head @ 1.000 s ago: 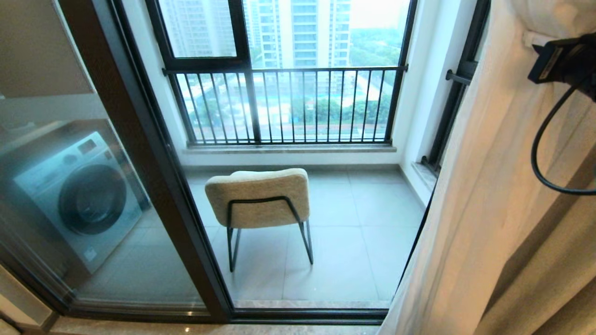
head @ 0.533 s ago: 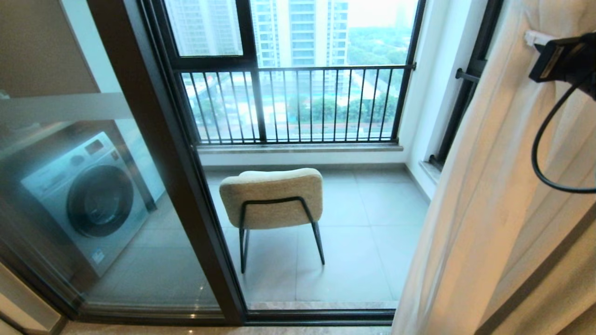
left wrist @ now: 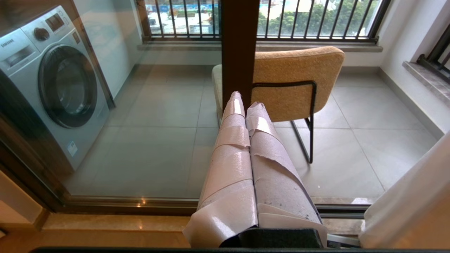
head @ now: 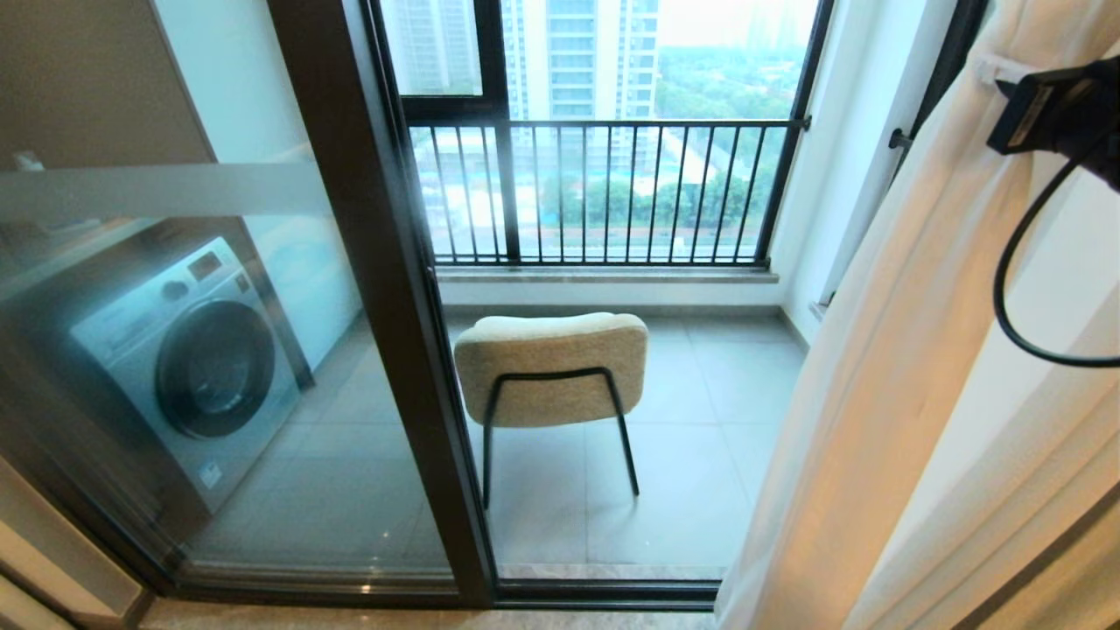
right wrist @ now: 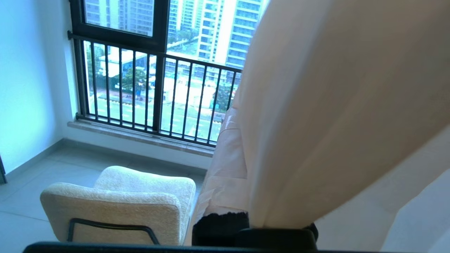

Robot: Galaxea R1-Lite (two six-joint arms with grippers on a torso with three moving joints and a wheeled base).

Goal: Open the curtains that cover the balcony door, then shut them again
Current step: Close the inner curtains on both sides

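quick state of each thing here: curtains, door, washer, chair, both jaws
curtains: gathered at the right, doorway uncovered
balcony door: glass panel slid left, right half open
washing machine: round door shut
chair: upright on the balcony floor
left gripper: jaws shut, empty
right gripper: jaws shut on the curtains

soft matt cloth curtains point(head: 884, 367), glossy glass balcony door point(head: 219, 350) in dark metal, nubbly fabric chair point(head: 551, 367)

Right gripper point(right wrist: 242, 168) raised high, taped fingers point(right wrist: 225, 165) pinched together on a fold of the curtains point(right wrist: 334, 105), wrist camera and cable just behind. Left gripper point(left wrist: 246, 105) low, taped fingers pressed together, empty, pointing forward.
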